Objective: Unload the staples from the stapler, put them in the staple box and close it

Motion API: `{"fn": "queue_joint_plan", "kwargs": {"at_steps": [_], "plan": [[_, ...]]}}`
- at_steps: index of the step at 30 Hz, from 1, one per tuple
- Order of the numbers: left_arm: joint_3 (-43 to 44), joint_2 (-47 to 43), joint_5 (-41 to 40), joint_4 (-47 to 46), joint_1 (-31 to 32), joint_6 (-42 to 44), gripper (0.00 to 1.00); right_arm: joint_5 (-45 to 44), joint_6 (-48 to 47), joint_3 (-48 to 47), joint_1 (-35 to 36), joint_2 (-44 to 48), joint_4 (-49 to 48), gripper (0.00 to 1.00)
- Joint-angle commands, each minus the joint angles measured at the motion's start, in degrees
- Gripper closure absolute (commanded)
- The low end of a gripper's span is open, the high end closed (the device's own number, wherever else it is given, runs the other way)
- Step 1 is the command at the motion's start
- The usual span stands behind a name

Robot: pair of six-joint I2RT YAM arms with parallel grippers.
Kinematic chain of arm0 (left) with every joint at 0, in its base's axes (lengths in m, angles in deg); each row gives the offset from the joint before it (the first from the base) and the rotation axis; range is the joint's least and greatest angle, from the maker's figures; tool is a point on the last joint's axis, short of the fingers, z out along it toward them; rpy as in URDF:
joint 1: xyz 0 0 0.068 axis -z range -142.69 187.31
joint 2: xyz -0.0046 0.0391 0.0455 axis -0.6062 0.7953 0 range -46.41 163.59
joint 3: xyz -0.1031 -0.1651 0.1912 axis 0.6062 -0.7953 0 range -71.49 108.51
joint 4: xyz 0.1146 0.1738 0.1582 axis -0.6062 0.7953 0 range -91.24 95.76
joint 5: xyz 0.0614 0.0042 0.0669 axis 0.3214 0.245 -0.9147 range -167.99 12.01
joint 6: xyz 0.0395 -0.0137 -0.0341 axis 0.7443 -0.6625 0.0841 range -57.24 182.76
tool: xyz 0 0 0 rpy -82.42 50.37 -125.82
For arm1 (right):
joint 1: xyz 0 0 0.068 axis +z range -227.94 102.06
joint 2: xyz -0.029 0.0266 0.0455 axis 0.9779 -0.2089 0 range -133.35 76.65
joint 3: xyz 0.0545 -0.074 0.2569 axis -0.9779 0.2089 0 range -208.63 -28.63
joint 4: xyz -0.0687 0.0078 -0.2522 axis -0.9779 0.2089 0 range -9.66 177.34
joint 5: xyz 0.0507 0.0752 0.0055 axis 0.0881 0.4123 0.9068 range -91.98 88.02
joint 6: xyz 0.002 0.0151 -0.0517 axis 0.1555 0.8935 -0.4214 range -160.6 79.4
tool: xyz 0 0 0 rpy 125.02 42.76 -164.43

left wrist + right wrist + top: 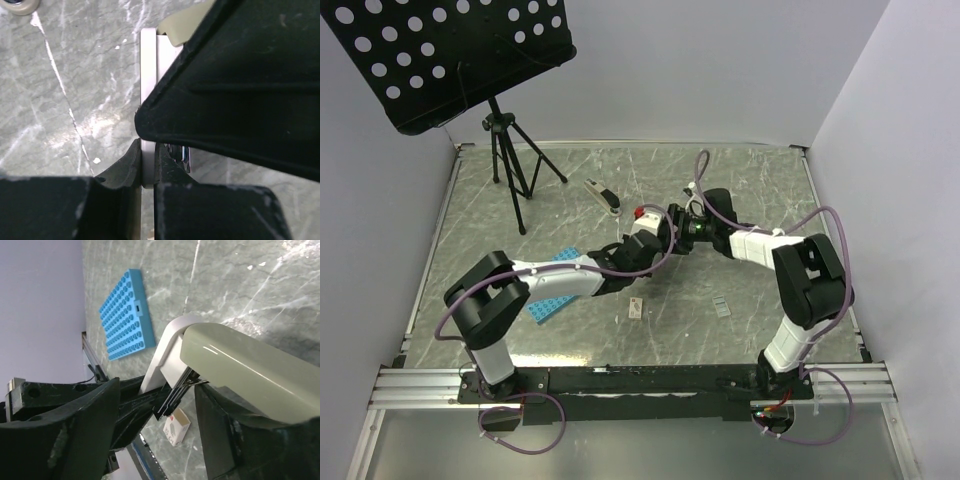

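Overall, a grey, marble-veined table (770,180) scored with pale scratches fills the top view. At 11 o'clock stands a black music stand (450,55), its flat desk perforated with round holes, on a thin tripod.

The two arms meet near the centre. The left gripper (148,172) is pressed together on the stapler (235,365), its matte black fingers (125,170) pinching the thin white base plate edge-on. The right gripper (150,440) stands spread. One finger lies against the stapler's glossy, rounded, pale top; the other is clear of it.

A blue rectangular board (555,290), moulded with rows of round studs, lies at 8 o'clock, partly under the left arm.

The stapler sits just off centre, held above the table between the two grippers. A dark, narrow metal rail shows between its white base and its raised top. Whether staples sit in the rail cannot be told.

A slim silver-white object with a black top (603,198) part lies at 11 o'clock of the stapler, apart from it.

A small white box (637,308) with a red mark lies at 6 o'clock of the stapler; any lettering on it is too small to read.

A tiny grey piece (722,306) lies at 4 o'clock.
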Motion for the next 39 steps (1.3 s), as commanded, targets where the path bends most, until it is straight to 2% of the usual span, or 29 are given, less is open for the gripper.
{"fn": "queue_joint_plan", "kwargs": {"at_steps": [1,4,6,7,12,16,19,23,28,30,34,39], "plan": [[-0.57,-5.52,7.25,-5.85,0.70,-3.60,0.99,-0.44,2.65,1.69,-0.17,4.82,-5.54,0.29],[-3.03,-8.25,10.15,-8.66,0.26,-5.79,0.99,-2.36,4.58,3.09,-0.17,7.46,-6.50,0.31],[-4.70,-10.09,12.17,-10.59,-0.18,-7.37,0.99,-2.98,5.20,3.89,0.00,9.48,-7.29,0.40],[-5.05,-10.71,13.05,-11.03,-0.18,-7.90,0.99,-2.98,5.30,4.59,0.09,10.10,-7.30,0.41],[-7.51,-13.96,15.95,-13.76,-0.88,-12.03,0.99,-6.84,6.70,7.66,0.18,16.42,-4.05,0.42],[-10.15,-15.89,18.06,-17.79,-0.97,-14.50,0.99,-8.43,8.55,9.52,0.27,19.76,-5.01,0.43],[-11.38,-16.77,18.86,-18.95,-0.97,-13.63,0.99,-11.50,5.75,6.81,0.18,21.17,0.59,0.43],[-12.35,-18.18,20.00,-17.99,-1.15,-9.58,0.99,-19.93,-0.85,1.35,0.09,21.88,17.01,0.38],[-17.17,-22.22,23.42,-22.98,-1.76,-7.91,0.99,-21.88,-5.94,-0.06,0.00,22.67,20.73,0.43],[-17.98,-22.84,26.14,-24.39,-2.29,-6.86,0.99,-25.90,-8.31,-0.94,0.00,22.58,23.62,0.43],[-17.37,-22.14,28.17,-22.21,-3.08,-6.24,0.99,-24.09,-10.43,-0.60,0.09,22.49,22.85,0.43],[-15.17,-19.68,27.47,-20.53,-3.87,-9.31,0.99,-20.39,-8.86,-0.25,0.62,24.95,23.02,0.38]]}}
